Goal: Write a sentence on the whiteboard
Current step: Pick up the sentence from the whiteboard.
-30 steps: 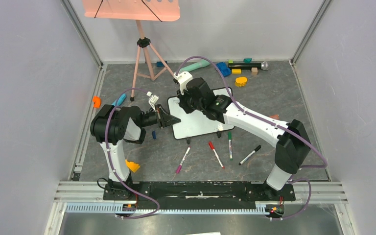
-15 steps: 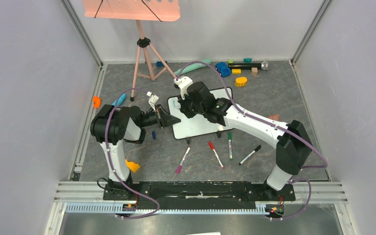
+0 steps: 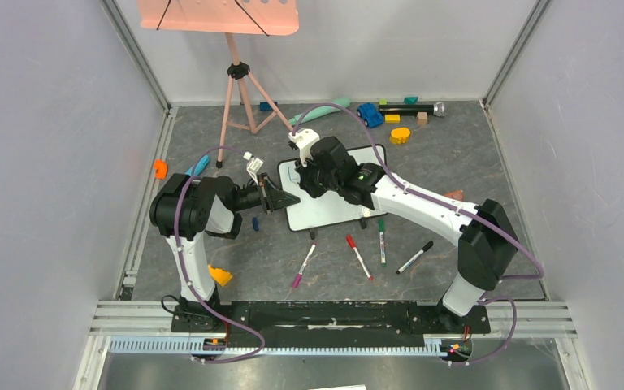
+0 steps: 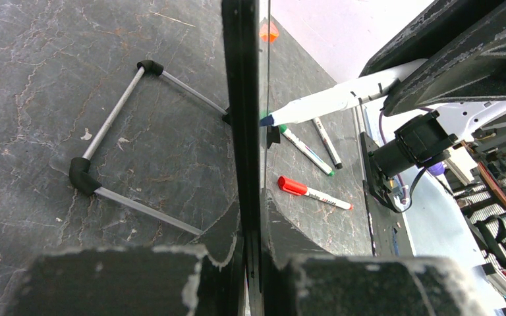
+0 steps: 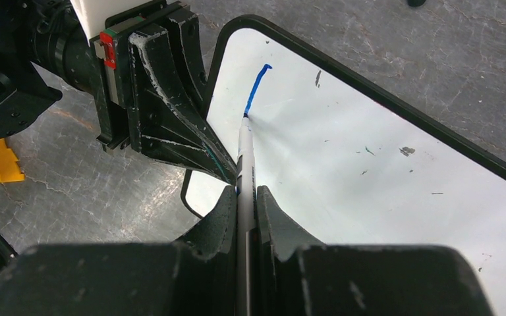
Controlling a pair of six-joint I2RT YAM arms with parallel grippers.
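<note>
On whiteboard (image 5: pixel 382 171): blue stroke (image 5: pixel 257 84) | right tool (image 5: pixel 245 197) clamps marker (image 5: pixel 244 148) | left tool (image 4: pixel 253 214) clamps whiteboard

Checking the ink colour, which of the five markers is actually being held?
The blue marker, clamped in the right gripper with its tip on the whiteboard. The purple, red, green and black lie loose on the table.

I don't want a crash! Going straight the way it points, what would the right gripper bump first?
Most likely the whiteboard. The right gripper points at its white face, and the marker in its jaws seems to touch it, by a blue stroke.
</note>
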